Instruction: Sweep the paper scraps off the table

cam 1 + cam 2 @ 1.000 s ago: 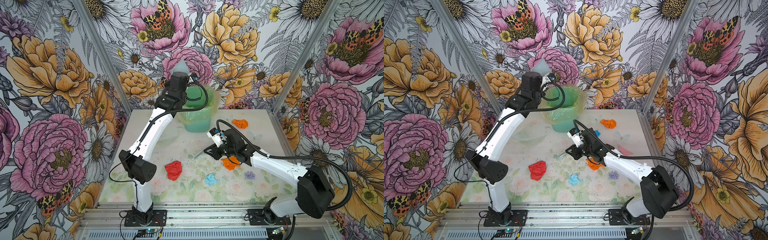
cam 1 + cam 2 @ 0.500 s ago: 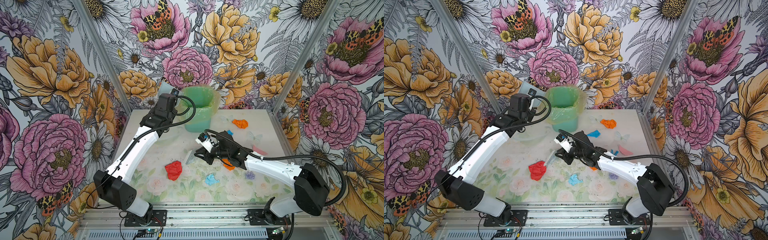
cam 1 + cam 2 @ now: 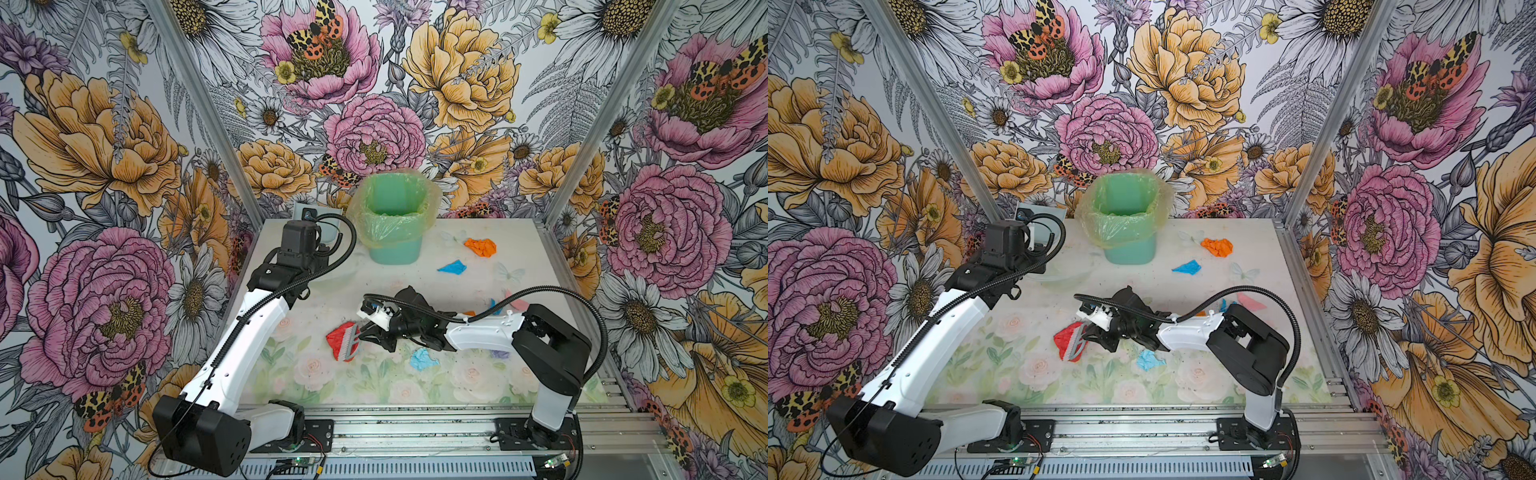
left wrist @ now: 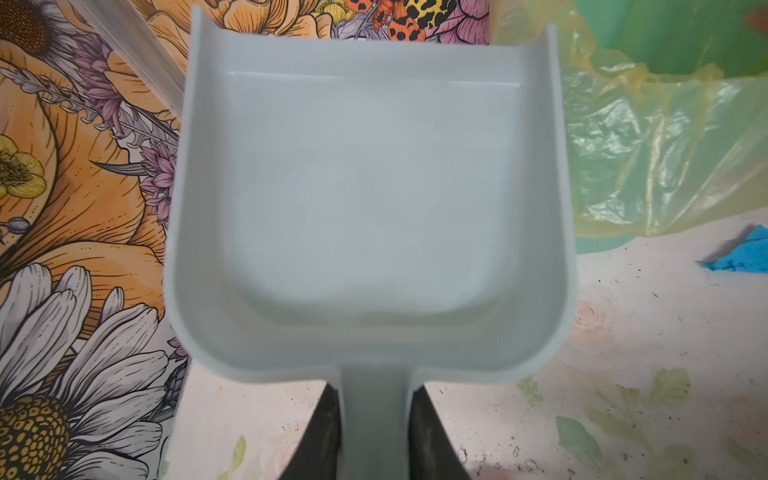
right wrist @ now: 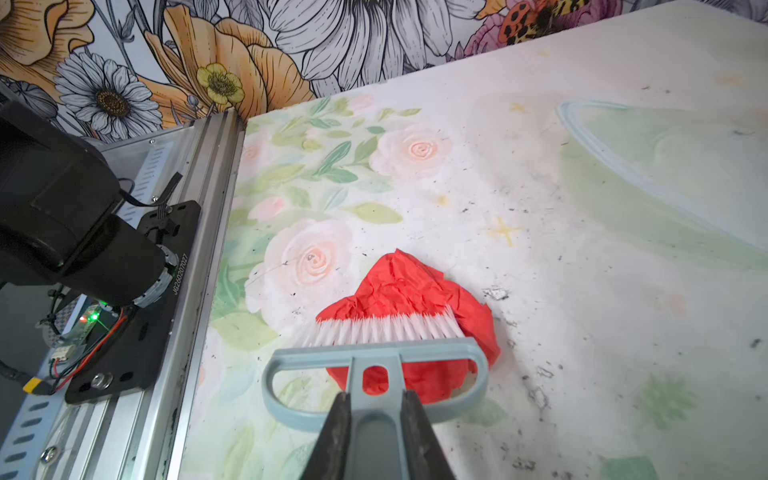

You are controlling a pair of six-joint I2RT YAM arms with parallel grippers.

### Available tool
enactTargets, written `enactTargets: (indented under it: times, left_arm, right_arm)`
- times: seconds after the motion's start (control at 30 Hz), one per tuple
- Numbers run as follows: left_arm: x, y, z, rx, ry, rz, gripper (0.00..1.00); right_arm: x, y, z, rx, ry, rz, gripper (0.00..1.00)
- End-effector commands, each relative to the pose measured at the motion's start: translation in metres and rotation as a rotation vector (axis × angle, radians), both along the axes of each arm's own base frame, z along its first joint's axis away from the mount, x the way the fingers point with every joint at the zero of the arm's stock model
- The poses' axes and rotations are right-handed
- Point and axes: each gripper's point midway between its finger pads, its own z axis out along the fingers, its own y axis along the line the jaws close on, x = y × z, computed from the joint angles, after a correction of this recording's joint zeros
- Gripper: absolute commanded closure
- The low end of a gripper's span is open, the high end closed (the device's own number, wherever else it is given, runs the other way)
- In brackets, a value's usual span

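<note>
Above table, right gripper clamps brush on red scrap, left gripper clamps dustpan

- The white-and-black left arm folds low at its black elbow, then slants up and away toward the back.
- Its black left gripper is clamped on the handle of a pale grey plastic dustpan.
- The white-and-black right arm stands upright at its base, with the forearm almost level and reaching leftward.
- Its black right gripper pinches the handle of a blue-grey plastic brush.
</note>
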Motion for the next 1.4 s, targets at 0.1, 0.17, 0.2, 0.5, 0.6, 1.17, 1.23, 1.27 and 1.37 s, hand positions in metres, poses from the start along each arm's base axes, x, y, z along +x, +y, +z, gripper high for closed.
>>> enactTargets:
  times: [0.1, 0.17, 0.2, 0.5, 0.6, 1.17, 1.23, 1.27, 1.37]
  left_arm:
    - [-0.002, -0.008, -0.008, -0.066, 0.018, -0.012, 1.0]
    - [-0.001, -0.011, -0.01, -0.077, 0.025, -0.019, 1.0]
    - [0.0, -0.013, -0.012, -0.084, 0.032, -0.027, 1.0]
    - [-0.005, -0.03, -0.035, -0.093, 0.09, -0.064, 1.0]
    - [-0.01, -0.037, -0.044, -0.099, 0.109, -0.076, 1.0]
    - [-0.063, -0.085, -0.109, -0.182, 0.271, -0.178, 1.0]
    - [-0.07, -0.089, -0.117, -0.188, 0.297, -0.188, 1.0]
    - [-0.074, -0.091, -0.12, -0.194, 0.308, -0.193, 1.0]
    - [-0.086, -0.096, -0.129, -0.206, 0.338, -0.21, 1.0]
  right_arm:
    - [0.028, -0.004, -0.01, -0.075, -0.073, -0.092, 1.0]
    - [0.039, -0.013, -0.017, -0.109, -0.076, -0.143, 1.0]
    - [0.046, -0.018, -0.02, -0.124, -0.084, -0.178, 1.0]
    - [0.087, -0.062, -0.014, -0.158, -0.123, -0.342, 1.0]
    - [0.098, -0.08, -0.007, -0.166, -0.14, -0.387, 1.0]
    - [0.127, -0.155, 0.071, -0.043, -0.103, -0.688, 1.0]
    - [0.133, -0.163, 0.073, -0.058, -0.079, -0.741, 1.0]
    - [0.136, -0.166, 0.071, -0.066, -0.062, -0.763, 1.0]
    - [0.142, -0.172, 0.069, -0.073, -0.029, -0.808, 1.0]
